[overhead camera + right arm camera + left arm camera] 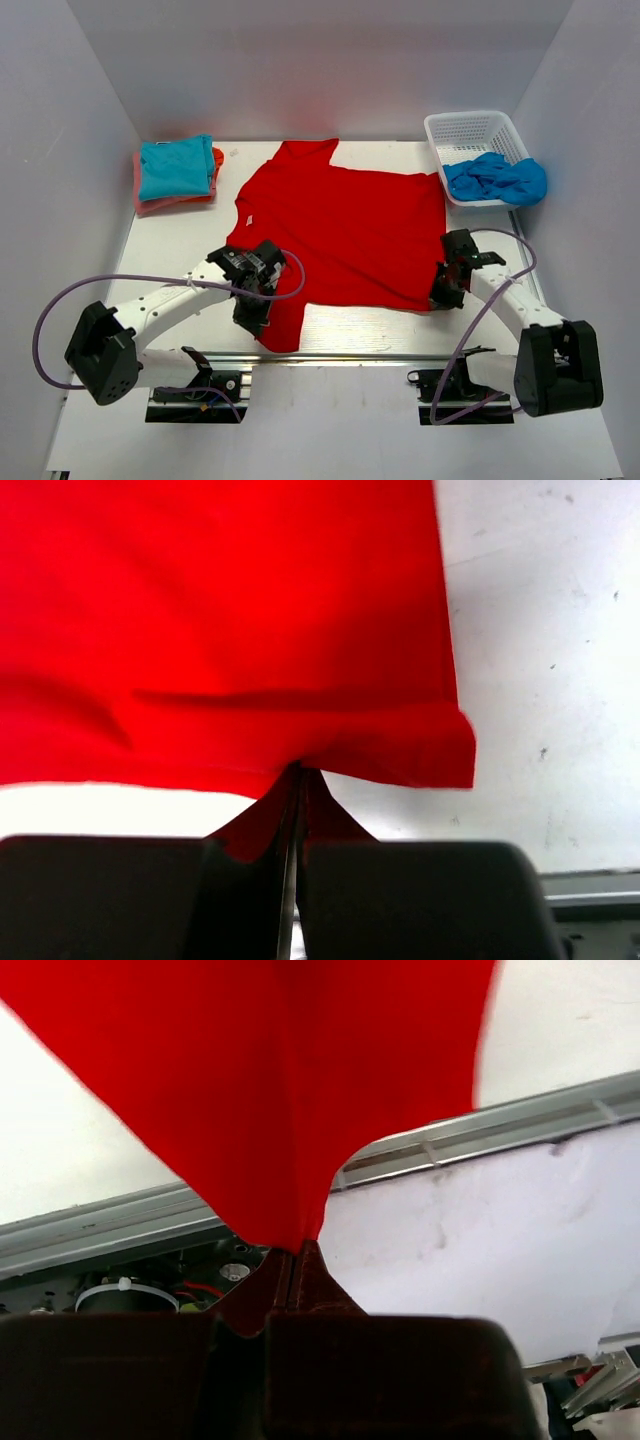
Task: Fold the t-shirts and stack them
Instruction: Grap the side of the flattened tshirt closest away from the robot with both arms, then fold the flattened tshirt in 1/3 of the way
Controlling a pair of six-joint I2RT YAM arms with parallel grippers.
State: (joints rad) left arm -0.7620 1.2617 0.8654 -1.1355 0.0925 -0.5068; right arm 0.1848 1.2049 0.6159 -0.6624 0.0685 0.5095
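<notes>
A large bright red t-shirt (345, 225) lies spread flat across the middle of the table. My left gripper (253, 320) is shut on a lower left flap of it near the table's front edge. In the left wrist view the red t-shirt (270, 1090) rises taut from the left gripper (297, 1252). My right gripper (440, 295) is shut on the shirt's hem near its front right corner. In the right wrist view that hem (400, 750) bunches at the right gripper (298, 773). A folded turquoise t-shirt (176, 166) rests on an orange-pink one (160, 203) at the back left.
A white mesh basket (470, 130) stands at the back right, and a crumpled blue cloth (497, 179) spills over its front rim. A metal rail (350, 357) runs along the table's near edge. White walls close in the left, right and back sides.
</notes>
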